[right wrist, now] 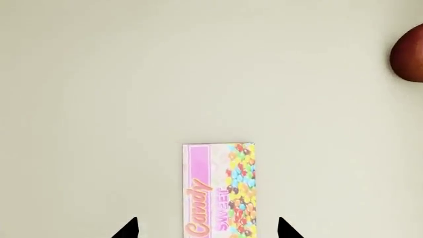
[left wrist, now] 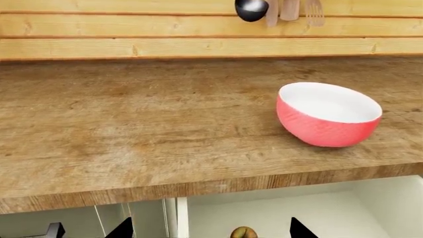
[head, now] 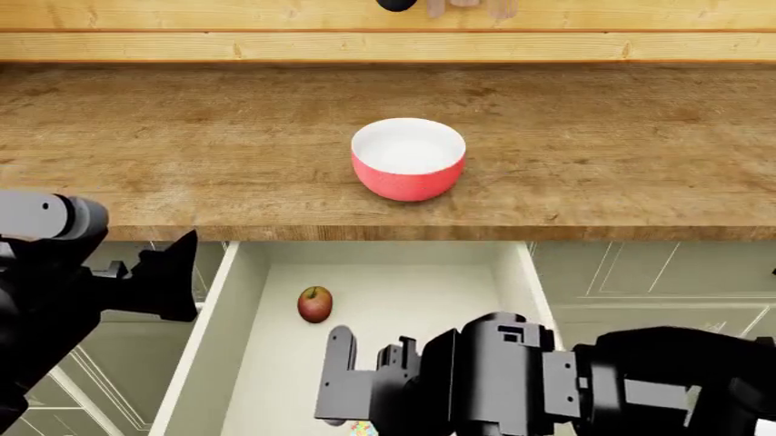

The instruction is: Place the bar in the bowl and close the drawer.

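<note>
Two dark fingertips (right wrist: 132, 227) of the right gripper (right wrist: 206, 229) stood spread either side of the bar (right wrist: 219, 190), not touching it; the packet lay flat on the white floor of the open drawer (head: 243, 300). Near it in the same drawer sat an apple (head: 314, 303). Outward, the left gripper (left wrist: 206, 231) hung open and empty beside the drawer. Up on the wooden counter (head: 182, 145) stood the bowl (head: 409, 157), upright.
</note>
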{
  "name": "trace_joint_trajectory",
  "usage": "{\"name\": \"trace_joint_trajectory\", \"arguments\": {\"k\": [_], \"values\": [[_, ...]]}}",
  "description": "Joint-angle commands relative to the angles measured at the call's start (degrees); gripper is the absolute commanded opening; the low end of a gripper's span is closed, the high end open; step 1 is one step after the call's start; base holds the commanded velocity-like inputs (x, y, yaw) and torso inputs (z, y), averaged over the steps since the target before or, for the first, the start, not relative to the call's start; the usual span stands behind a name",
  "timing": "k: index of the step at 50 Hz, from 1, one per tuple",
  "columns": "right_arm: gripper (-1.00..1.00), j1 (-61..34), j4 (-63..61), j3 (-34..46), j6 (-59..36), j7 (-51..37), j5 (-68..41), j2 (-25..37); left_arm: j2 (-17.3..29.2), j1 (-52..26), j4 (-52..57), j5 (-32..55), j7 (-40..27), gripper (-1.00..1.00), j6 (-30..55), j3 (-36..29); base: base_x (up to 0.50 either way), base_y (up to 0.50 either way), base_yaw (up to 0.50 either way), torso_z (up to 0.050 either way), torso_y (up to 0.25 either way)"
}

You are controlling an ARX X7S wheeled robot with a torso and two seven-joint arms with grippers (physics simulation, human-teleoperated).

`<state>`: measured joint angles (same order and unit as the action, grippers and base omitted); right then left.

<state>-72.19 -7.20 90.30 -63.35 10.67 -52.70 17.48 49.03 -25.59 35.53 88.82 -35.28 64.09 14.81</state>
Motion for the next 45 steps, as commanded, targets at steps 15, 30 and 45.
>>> {"name": "trace_joint_trajectory", "arguments": {"k": [15, 30, 45], "values": [[1.0, 2.4, 6.56, 4.61, 4.3, 2.62, 5.23, -1.94, -0.07, 1.91, -0.52, -1.62, 1.65, 1.0, -1.12, 0.6, 0.0, 0.0, 0.0, 0.0, 0.0], [1.0, 2.84, 8.79, 5.32, 5.49, 3.28, 6.35, -1.91, -0.29, 1.9, -1.23, -3.04, 2.7, 1.0, -1.57, -0.24, 0.0, 0.0, 0.0, 0.0, 0.0], [1.0, 4.21, 14.06, 6.94, 8.78, 5.84, 8.61, -3.42, -0.37, 2.84, -1.47, -3.8, 3.2, 1.0, -2.09, -0.25, 0.0, 0.0, 0.0, 0.0, 0.0]]}}
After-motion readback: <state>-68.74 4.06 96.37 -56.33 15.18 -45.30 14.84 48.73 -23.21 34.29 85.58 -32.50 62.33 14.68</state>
